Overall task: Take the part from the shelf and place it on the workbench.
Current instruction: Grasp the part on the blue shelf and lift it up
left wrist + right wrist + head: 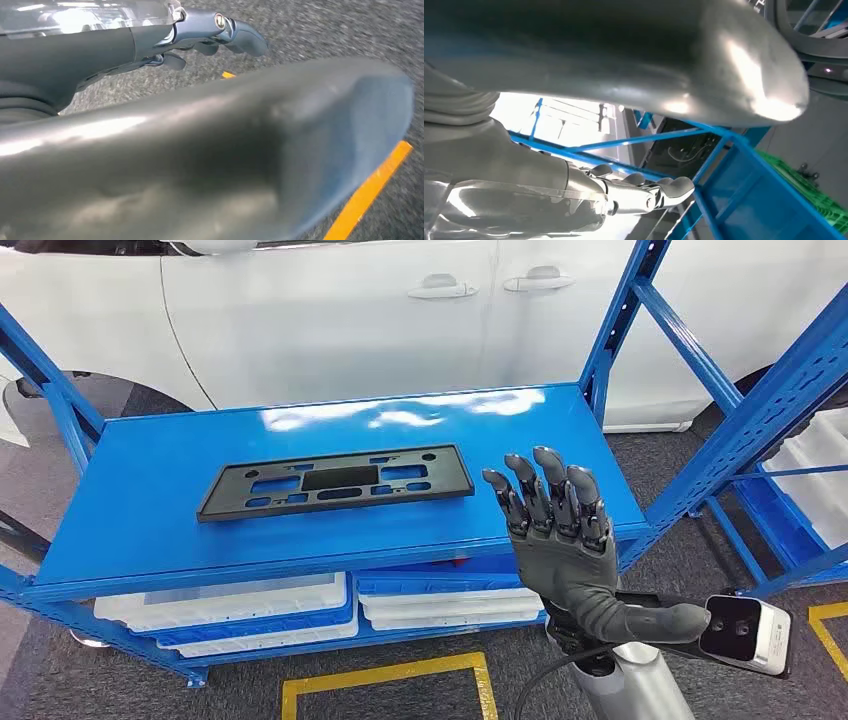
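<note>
The white car (pixel 330 310) spans the far side of the scene, its doors and handles behind the blue shelf (pixel 150 500). The shelf's flat top runs wide from left to right, with slanted blue uprights at both ends and white trays (pixel 230 608) stacked on the level below it. A second blue rack (pixel 790 390) stands at the right, holding more white bins. The floor is dark grey carpet with yellow tape lines (pixel 385 672) near the robot.

The right arm rises from the near right, its silver forearm upright and a camera unit sticking out to the right at the wrist. The right hand (pixel 555 530) is raised over the near right edge of the shelf top, palm toward the camera, fingers (pixel 548 480) extended upward and slightly apart, thumb out to the right; it holds nothing.

The part (pixel 335 481), a long flat black plate with cut-outs, lies on the shelf top left of the right hand and apart from it, with bare blue surface between them.

The left hand (pixel 200 35) hangs over the carpet near a yellow line, fingers loosely bent and holding nothing; how wide it is cannot be told.
</note>
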Tool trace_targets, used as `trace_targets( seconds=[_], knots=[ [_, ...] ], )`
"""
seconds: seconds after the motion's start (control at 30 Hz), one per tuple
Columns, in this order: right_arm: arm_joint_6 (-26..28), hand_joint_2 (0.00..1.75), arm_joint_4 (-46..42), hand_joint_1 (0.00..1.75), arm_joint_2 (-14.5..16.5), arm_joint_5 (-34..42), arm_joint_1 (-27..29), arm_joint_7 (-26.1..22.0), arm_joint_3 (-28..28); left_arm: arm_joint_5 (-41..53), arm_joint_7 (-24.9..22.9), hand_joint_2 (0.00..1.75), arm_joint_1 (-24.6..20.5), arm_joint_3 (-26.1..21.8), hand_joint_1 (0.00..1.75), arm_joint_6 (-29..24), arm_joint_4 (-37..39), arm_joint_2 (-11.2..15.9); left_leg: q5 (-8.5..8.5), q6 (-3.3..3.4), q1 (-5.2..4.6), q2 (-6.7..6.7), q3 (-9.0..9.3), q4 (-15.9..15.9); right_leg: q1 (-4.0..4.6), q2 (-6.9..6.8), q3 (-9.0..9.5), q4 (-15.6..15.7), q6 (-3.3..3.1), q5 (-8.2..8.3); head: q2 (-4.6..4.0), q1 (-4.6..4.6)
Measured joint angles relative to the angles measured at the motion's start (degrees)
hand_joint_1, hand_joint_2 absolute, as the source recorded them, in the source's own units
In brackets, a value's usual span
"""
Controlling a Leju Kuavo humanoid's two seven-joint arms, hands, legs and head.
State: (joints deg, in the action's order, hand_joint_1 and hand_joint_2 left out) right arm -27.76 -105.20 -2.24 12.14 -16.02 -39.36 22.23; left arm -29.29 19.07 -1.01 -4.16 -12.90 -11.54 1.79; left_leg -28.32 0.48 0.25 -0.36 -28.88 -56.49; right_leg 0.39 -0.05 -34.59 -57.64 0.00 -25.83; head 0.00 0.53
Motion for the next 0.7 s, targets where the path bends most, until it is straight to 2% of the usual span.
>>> trace_targets(
  seconds=[0.07, 0.1, 0.17, 0.2, 0.23, 0.3, 0.33, 0.37, 0.4, 0.47, 0.5, 0.53, 0.6, 0.67, 0.7],
  knots=[
    [0.0, 0.00, 0.0, 0.00, -0.1, -0.3, 0.2, -0.1, 0.0, 0.2, 0.0, 0.00, -0.1, 0.0, 0.00, 0.1, 0.0, 0.0, 0.04, -0.42, -0.04, 0.02, 0.27, -0.2, -0.02, 0.03, 0.16, 0.3, -0.38, 0.53, 0.00, -0.05],
    [0.0, 0.00, 0.0, 0.00, -0.2, -0.6, 0.4, -0.2, 0.1, 0.3, 0.1, 0.00, -0.2, 0.0, 0.00, 0.3, 0.0, 0.0, -0.02, -0.83, -0.07, 0.04, 0.43, -0.3, -0.12, 0.09, 0.50, 0.5, -0.75, 0.76, 0.00, -0.07],
    [0.3, 0.00, 0.0, 0.00, -0.4, -1.2, 0.7, -0.4, 0.2, 0.7, 0.2, 0.00, -0.3, 0.0, 0.00, 0.7, 0.0, 0.0, -0.62, -1.33, -0.05, 0.07, 0.06, -2.2, -0.40, 0.11, 1.60, 1.1, -1.37, 0.85, 0.00, 0.06],
    [0.5, 0.00, 0.1, 0.00, -0.5, -1.4, 0.9, -0.5, 0.3, 0.9, 0.2, 0.00, -0.3, 0.1, 0.00, 0.9, 0.0, 0.0, -1.59, -1.48, 0.03, 0.09, -1.11, -4.5, -0.51, 0.10, 2.16, 1.3, -1.62, 0.69, 0.00, 0.14],
    [0.7, 0.00, 0.1, 0.00, -0.6, -1.6, 1.0, -0.4, 0.4, 1.2, 0.4, 0.00, -0.3, 0.1, 0.00, 1.1, 0.0, 0.0, -2.92, -1.63, 0.12, 0.10, -3.02, -7.8, -0.53, 0.06, 2.55, 1.4, -1.80, 0.45, 0.00, 0.24],
    [1.1, 0.00, 0.3, 0.00, -0.8, -1.1, 1.3, 0.6, 0.6, 1.5, 0.6, 0.00, -0.3, 0.2, 0.00, 1.5, 0.0, 0.1, -5.56, -2.07, 0.24, 0.10, -7.84, -14.8, -0.50, 0.08, 3.04, 1.4, -2.00, -0.15, 0.00, 0.35],
    [1.1, 0.00, 0.4, 0.00, -1.0, -0.5, 1.4, 1.4, 0.6, 1.6, 0.6, 0.00, -0.3, 0.2, 0.00, 1.7, 0.0, 0.1, -5.88, -2.26, 0.31, 0.11, -9.60, -16.6, -0.49, 0.14, 3.37, 1.4, -2.00, -0.49, 0.00, 0.37],
    [0.9, 0.00, 0.6, 0.00, -1.2, 0.4, 1.4, 2.4, 0.7, 1.6, 0.6, 0.00, -0.2, 0.2, 0.00, 1.8, 0.0, 0.1, -5.07, -2.34, 0.36, 0.11, -10.45, -16.5, -0.49, 0.22, 3.84, 1.3, -1.97, -0.88, 0.00, 0.36],
    [0.6, 0.00, 0.9, 0.00, -1.4, 1.8, 1.4, 3.7, 0.8, 1.6, 0.5, 0.00, -0.2, 0.2, 0.00, 1.8, 0.0, 0.1, -2.97, -2.32, 0.40, 0.12, -10.27, -14.3, -0.50, 0.29, 4.46, 1.3, -1.88, -1.32, 0.00, 0.38],
    [-0.2, 0.00, 1.9, 0.00, -1.6, 5.0, 1.0, 6.8, 0.9, 1.7, 0.4, 0.00, -0.2, 0.2, 0.00, 1.7, 0.0, 0.1, 2.66, -2.08, 0.39, 0.15, -8.17, -6.6, -0.48, 0.35, 5.76, 1.3, -1.55, -2.28, 0.00, 0.34],
    [-0.4, 0.44, 2.7, 0.00, -1.7, 6.6, 0.7, 8.8, 1.1, 1.7, 0.3, 0.00, -0.3, 0.2, 0.00, 1.6, 0.1, 0.1, 4.13, -1.83, 0.25, 0.19, -7.30, -3.5, -0.43, 0.36, 6.08, 1.3, -1.31, -2.65, 0.00, 0.36],
    [-0.6, 0.87, 3.7, 0.00, -1.9, 7.7, 0.3, 10.9, 1.3, 1.7, 0.3, 0.00, -0.3, 0.2, 0.00, 1.5, 0.1, 0.1, 5.00, -1.47, 0.11, 0.20, -6.83, -1.7, -0.36, 0.37, 6.17, 1.2, -1.00, -2.97, 0.00, 0.35],
    [-0.6, 1.75, 5.8, 0.00, -2.4, 8.4, -0.3, 14.4, 2.1, 1.6, 0.3, 0.00, -0.4, 0.2, 0.00, 1.3, 0.2, 0.0, 4.69, -0.71, -0.11, 0.20, -6.77, -1.2, -0.23, 0.39, 6.10, 1.2, -0.36, -3.37, 0.00, 0.38],
    [-0.1, 1.75, 7.9, 0.00, -2.9, 6.6, -0.6, 16.2, 3.3, 1.6, 0.5, 0.00, -0.4, 0.2, 0.00, 1.0, 0.2, -0.1, 4.95, -0.13, 0.17, 0.15, -6.38, -1.0, -0.22, 0.36, 6.23, 0.8, 0.28, -4.16, 0.00, 0.34],
    [1.1, 1.75, 8.9, 0.00, -3.1, 4.5, -0.8, 16.4, 4.0, 1.6, 0.6, 0.00, -0.4, 0.2, 0.00, 0.9, 0.2, -0.2, 4.87, 0.14, 0.32, 0.15, -6.13, -0.8, -0.27, 0.34, 5.67, -0.6, 0.58, -5.03, 0.00, 0.23]
  ],
)
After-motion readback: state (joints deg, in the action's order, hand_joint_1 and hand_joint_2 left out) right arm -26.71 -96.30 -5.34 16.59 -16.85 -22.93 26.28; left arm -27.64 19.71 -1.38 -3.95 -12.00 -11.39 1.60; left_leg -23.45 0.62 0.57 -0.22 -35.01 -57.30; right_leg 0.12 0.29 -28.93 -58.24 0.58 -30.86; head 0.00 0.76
